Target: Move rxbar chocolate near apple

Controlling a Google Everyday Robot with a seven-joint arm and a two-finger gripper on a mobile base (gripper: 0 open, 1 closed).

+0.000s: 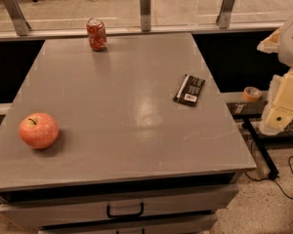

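Rxbar chocolate [189, 89] lies flat at the table's [112, 145] three o'clock, well apart from the apple [38, 130] at eight o'clock, and nothing is grasped yet. Your gripper [283, 104] hangs off the edge at three o'clock; it is spread wide open. Next you must reach the bar. Its white label shows no readable writing.
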